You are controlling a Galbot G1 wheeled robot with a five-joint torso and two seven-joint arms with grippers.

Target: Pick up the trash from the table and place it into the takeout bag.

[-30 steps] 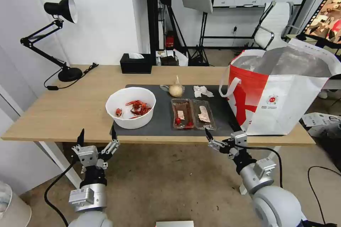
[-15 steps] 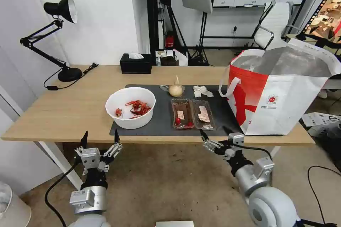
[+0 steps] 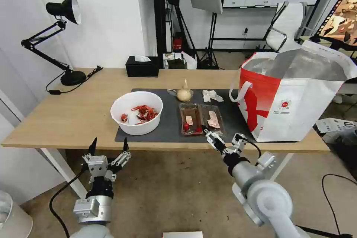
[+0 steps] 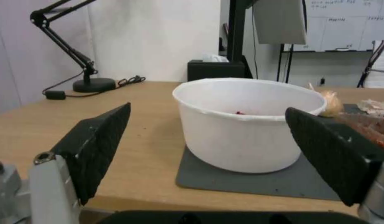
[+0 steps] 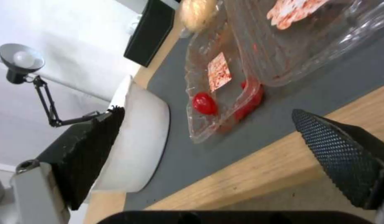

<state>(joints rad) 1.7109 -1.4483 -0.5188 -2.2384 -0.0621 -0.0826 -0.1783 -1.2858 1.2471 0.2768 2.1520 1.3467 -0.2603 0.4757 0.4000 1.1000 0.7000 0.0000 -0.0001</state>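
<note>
one round logo, takeout bag (image 3: 297, 108)

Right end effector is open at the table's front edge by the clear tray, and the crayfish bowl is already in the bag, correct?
Not quite: the head view shows the bowl on the mat, not in the takeout bag. The right end effector is open by the clear tray.
</note>
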